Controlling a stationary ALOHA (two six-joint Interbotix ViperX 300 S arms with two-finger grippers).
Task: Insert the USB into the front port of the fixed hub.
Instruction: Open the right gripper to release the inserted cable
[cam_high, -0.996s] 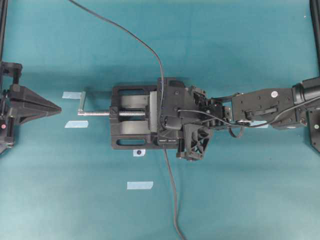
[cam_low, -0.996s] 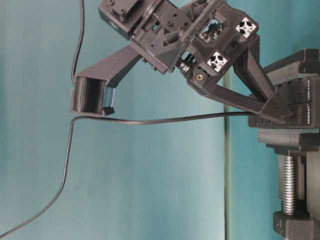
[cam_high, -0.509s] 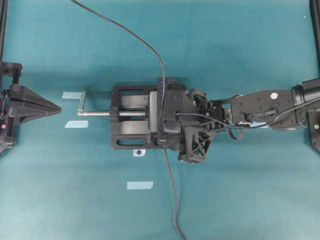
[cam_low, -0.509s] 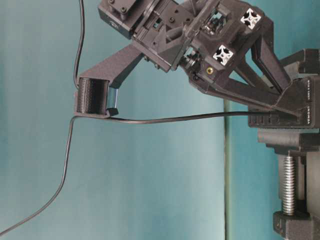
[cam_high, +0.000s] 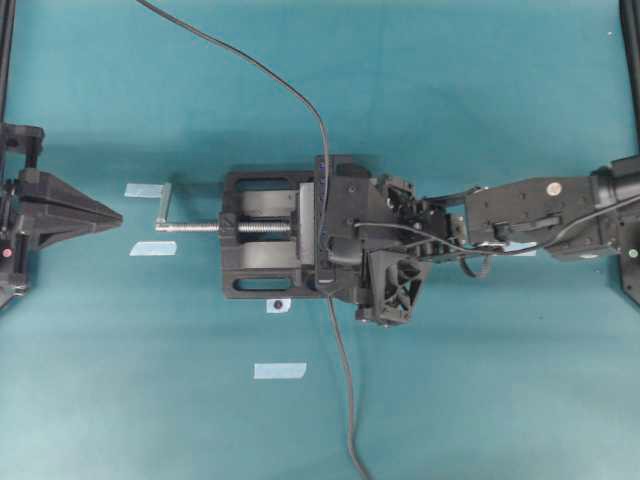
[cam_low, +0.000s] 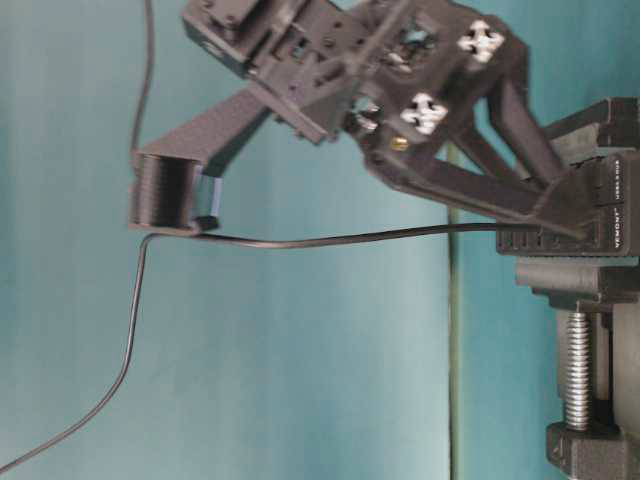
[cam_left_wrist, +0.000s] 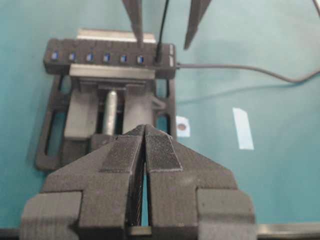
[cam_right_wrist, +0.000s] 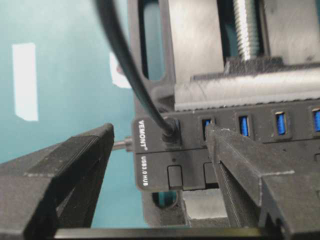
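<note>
The fixed hub (cam_right_wrist: 155, 165) sits clamped in the black vise, its blue sockets in a row. The USB (cam_right_wrist: 171, 131) stands plugged into the end socket beside the VEMONT label, its black cable (cam_right_wrist: 117, 55) rising away. My right gripper (cam_right_wrist: 160, 137) is open, with one finger on each side of the plug and neither touching it. In the left wrist view the same plug (cam_left_wrist: 158, 57) sits at the hub's (cam_left_wrist: 100, 57) right end. My left gripper (cam_high: 115, 215) rests shut at the far left, well away from the vise.
The vise (cam_high: 260, 245) has a silver screw handle (cam_high: 165, 205) pointing left. The hub's own lead (cam_high: 340, 360) trails toward the near table edge, and the USB cable (cam_high: 250, 65) runs off the far edge. Several pale tape marks (cam_high: 280, 370) lie on the teal mat.
My right gripper has opened and let go of the USB, which stays in the socket. The wrist has since shifted slightly. The left arm has not moved.
</note>
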